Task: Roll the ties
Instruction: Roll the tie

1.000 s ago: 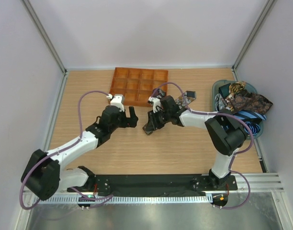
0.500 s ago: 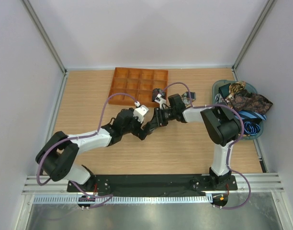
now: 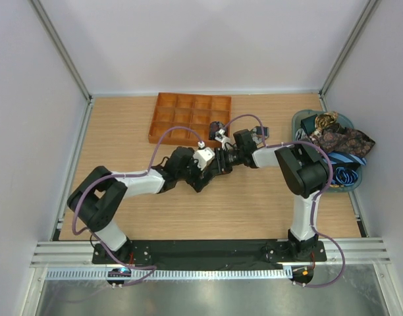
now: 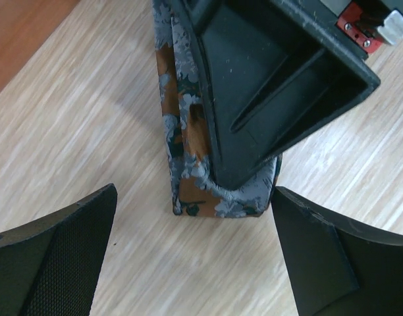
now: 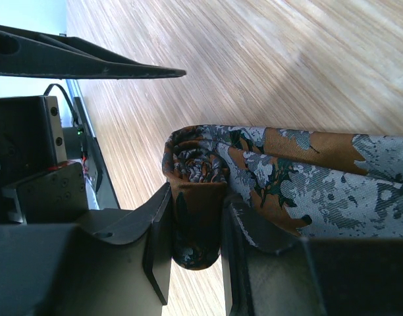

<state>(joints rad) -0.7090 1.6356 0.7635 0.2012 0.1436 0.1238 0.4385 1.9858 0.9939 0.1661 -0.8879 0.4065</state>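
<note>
Teal basket (image 3: 295,131) at the table's (image 3: 122,131) right edge holds a heap of ties (image 3: 340,139); orange gridded tray (image 3: 190,118) lies at the far edge. Mid-table — right gripper (image 5: 195,227) pinches a part-rolled paisley tie (image 5: 287,178) in its jaws; left gripper (image 4: 191,217) flanks it, jaws spread wide.

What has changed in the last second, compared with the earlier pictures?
The left end effector, open, moved right toward the middle, and its fingers now stand on either side of the paisley tie. The right end effector, shut on the tie's rolled end, hardly shifted. The orange tray and the basket stayed in place.
</note>
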